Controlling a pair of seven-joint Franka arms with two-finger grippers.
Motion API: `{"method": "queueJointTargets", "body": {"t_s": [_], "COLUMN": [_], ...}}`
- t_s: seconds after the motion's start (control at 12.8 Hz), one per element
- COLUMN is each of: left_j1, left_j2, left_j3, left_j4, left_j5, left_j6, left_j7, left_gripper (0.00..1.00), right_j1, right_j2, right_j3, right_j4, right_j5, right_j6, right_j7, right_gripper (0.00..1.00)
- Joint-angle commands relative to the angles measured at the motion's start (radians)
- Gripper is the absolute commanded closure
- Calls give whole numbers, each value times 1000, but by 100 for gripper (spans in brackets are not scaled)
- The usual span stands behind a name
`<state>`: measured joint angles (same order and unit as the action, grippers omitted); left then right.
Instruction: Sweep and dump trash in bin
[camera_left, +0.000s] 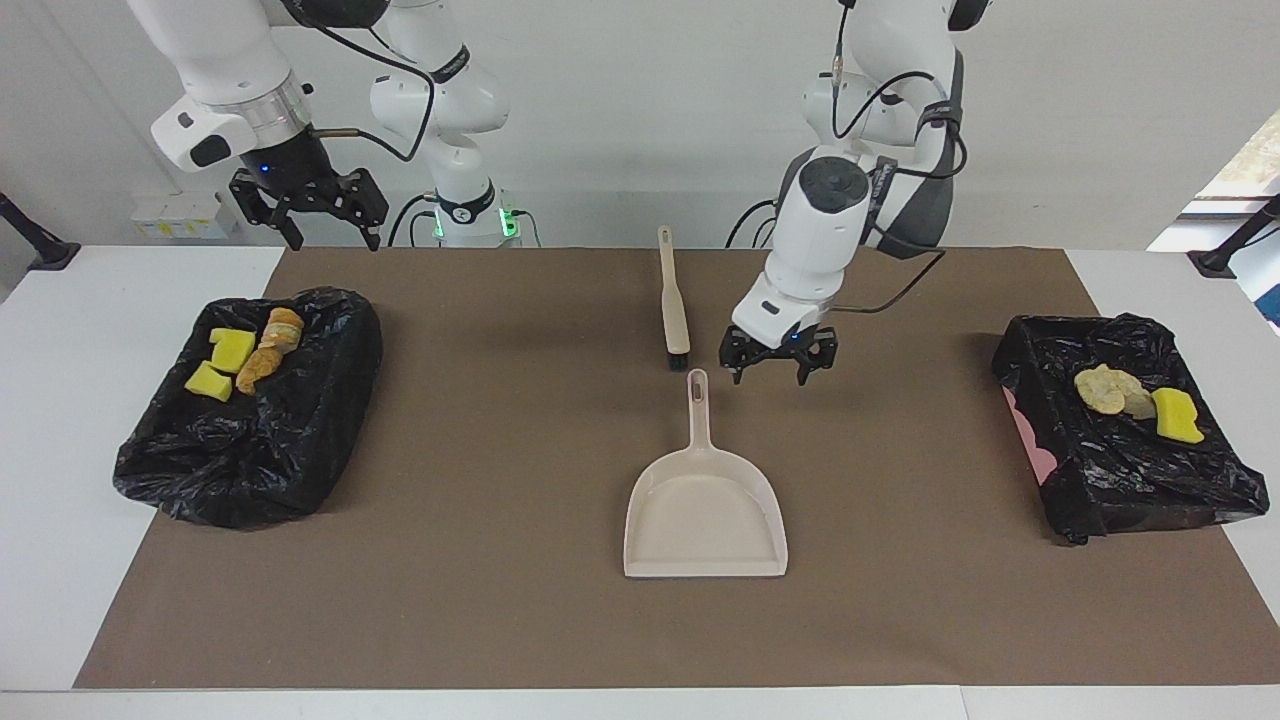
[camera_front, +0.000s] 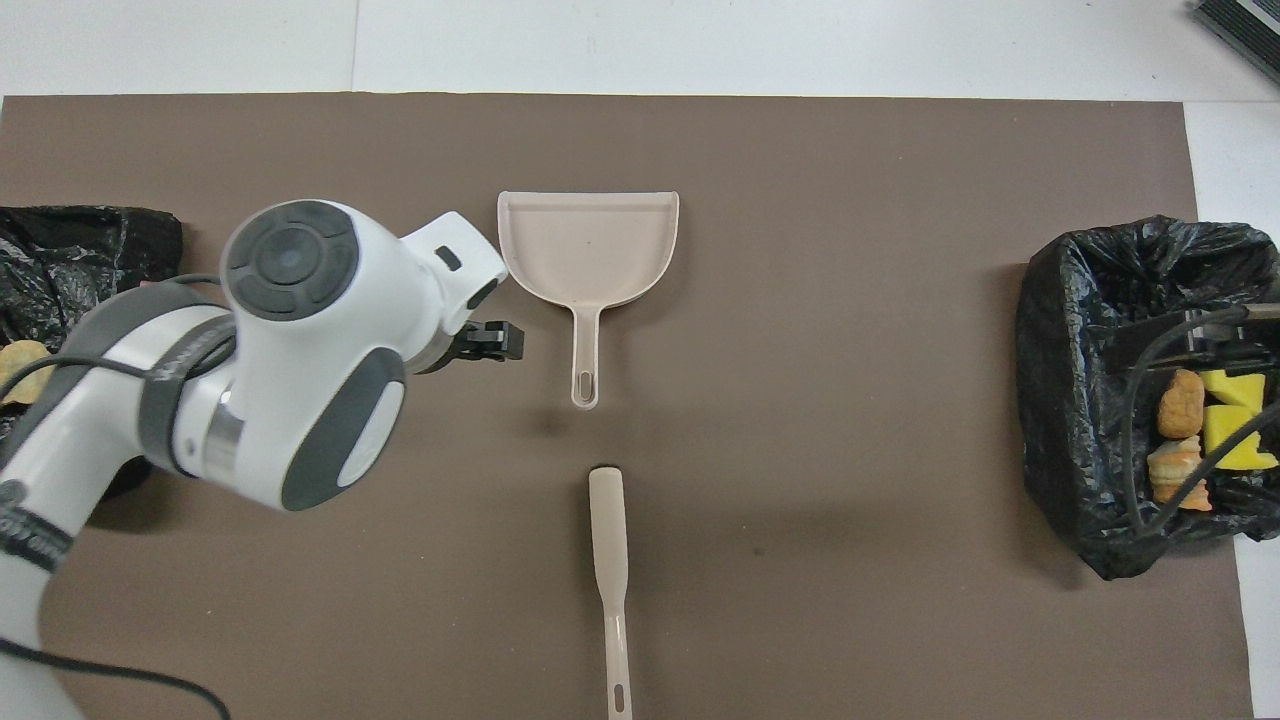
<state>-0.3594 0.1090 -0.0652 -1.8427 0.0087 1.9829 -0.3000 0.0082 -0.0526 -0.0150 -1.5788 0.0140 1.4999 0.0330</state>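
The trash lies in two black-bagged bins. The bin (camera_left: 250, 450) at the right arm's end holds two yellow sponge pieces (camera_left: 232, 350), a brown lump (camera_left: 258, 368) and a beige lump (camera_left: 283, 328); it also shows in the overhead view (camera_front: 1080, 400). The bin (camera_left: 1130, 470) at the left arm's end holds pale beige lumps (camera_left: 1100, 388) and a yellow sponge piece (camera_left: 1178, 415). My left gripper (camera_left: 778, 368) is open and empty, well above the mat beside the dustpan's handle. My right gripper (camera_left: 328, 225) is open and empty, raised over the mat by its bin.
The beige dustpan (camera_left: 705, 510) lies mid-mat, handle toward the robots, and shows in the overhead view (camera_front: 590, 245). The beige brush (camera_left: 673, 300) lies nearer the robots than the dustpan, bristles toward it. A brown mat (camera_left: 500, 560) covers the white table.
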Motion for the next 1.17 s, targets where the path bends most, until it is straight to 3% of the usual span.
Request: {"method": "queueJointTargets", "body": {"t_s": [0.0, 0.16, 0.39, 0.86, 1.1], "left_j1": [121, 204, 292, 312, 312], "left_j2": [-150, -178, -178, -117, -123], "left_j3": [-5, -5, -2, 7, 5], "left_j4": [-67, -20, 141, 417, 430], "left_j5": [10, 10, 5, -3, -1], "left_j6": [-110, -185, -356, -598, -607], "left_j7": [177, 295, 406, 409, 410], "left_gripper": [0, 0, 0, 0, 0], "right_j1": [-2, -2, -2, -1, -1], "right_j2": [-7, -4, -4, -4, -4], "right_j3": [-6, -6, -6, -3, -3], "right_j4": [-9, -9, -9, -9, -9], "right_j5": [7, 3, 3, 6, 6], "right_j6": [10, 39, 45, 37, 37], "right_j7": [12, 13, 12, 10, 8], "right_gripper": [0, 0, 0, 0, 0]}}
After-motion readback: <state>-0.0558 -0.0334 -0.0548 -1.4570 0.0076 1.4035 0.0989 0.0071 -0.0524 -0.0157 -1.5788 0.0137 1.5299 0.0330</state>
